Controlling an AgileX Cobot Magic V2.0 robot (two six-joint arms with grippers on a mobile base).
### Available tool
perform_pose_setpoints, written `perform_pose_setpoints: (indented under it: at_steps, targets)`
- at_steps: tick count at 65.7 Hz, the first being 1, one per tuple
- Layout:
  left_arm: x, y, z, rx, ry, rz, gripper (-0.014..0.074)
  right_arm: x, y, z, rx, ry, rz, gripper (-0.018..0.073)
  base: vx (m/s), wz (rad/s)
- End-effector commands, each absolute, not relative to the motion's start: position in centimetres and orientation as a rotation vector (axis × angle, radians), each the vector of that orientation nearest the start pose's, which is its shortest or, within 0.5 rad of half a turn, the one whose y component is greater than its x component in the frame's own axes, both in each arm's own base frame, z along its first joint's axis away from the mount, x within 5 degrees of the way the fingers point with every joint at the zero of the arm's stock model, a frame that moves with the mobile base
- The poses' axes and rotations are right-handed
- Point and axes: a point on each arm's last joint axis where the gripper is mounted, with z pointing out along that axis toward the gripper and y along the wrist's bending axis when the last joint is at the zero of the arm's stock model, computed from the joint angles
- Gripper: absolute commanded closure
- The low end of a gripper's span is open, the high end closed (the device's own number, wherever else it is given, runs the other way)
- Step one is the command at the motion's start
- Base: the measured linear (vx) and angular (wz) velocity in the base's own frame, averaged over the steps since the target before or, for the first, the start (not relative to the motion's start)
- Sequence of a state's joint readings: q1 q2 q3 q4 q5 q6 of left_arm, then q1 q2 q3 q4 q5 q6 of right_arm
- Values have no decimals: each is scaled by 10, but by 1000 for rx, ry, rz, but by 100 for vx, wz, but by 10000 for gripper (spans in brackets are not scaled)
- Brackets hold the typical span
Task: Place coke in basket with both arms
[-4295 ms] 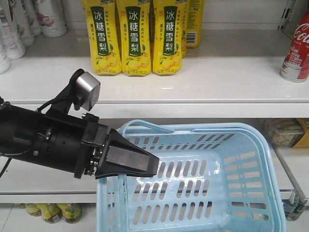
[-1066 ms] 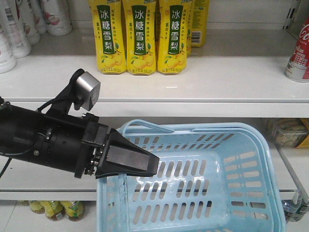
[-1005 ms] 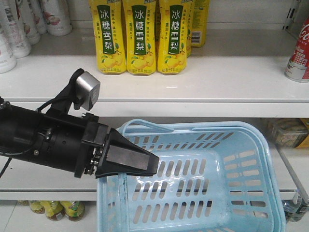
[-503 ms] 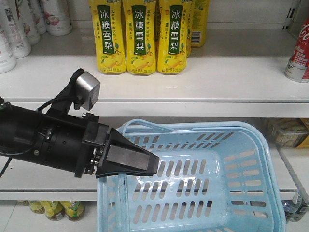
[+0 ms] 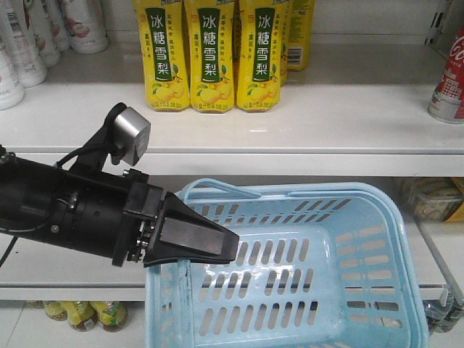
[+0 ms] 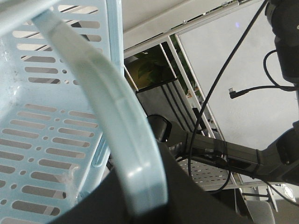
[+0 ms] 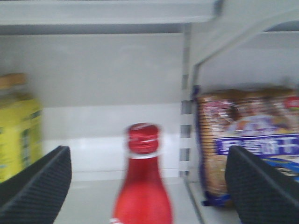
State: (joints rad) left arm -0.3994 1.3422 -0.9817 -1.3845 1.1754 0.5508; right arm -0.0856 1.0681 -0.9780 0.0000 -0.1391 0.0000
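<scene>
The coke (image 5: 449, 76) is a red container with white script, standing at the far right of the upper white shelf. In the right wrist view it (image 7: 142, 186) shows a narrow neck and a red cap, blurred. My right gripper (image 7: 147, 158) is open, with the coke centred ahead of its two black pads (image 7: 37, 186) and not touched. My left gripper (image 5: 217, 246) is shut on the handle (image 6: 126, 135) of the light blue basket (image 5: 391, 225) and holds the empty basket in front of the lower shelf. The right gripper is out of the front view.
Yellow pear-drink bottles (image 5: 210, 54) stand at the back middle of the upper shelf, with white bottles (image 5: 22, 43) at the left. A biscuit packet (image 7: 247, 140) sits behind a shelf upright (image 7: 187, 116), right of the coke. A yellow bottle (image 7: 18, 130) stands to its left.
Over four seconds the shelf goods have shifted slightly right in the front view. In the last second the basket only wobbles slightly; the left gripper keeps its hold.
</scene>
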Motion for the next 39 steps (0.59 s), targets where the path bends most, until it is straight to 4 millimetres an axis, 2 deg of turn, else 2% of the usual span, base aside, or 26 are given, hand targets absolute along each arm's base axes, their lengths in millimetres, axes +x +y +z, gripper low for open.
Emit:
perform_pose_setpoints:
  at_steps: [1,21,39]
  targets:
    - [193,-173,360,480,2177,-1882,603,233,-26,443,72,1313,-100,-70,0,0]
    - [193,-173,360,480,2177,-1882,603,248,-26,440,56,1336,-109,-60,0,0]
    - [193,-173,360,480,2177,-1882,603,279,-30,445,56,1366,-110,-52,0,0]
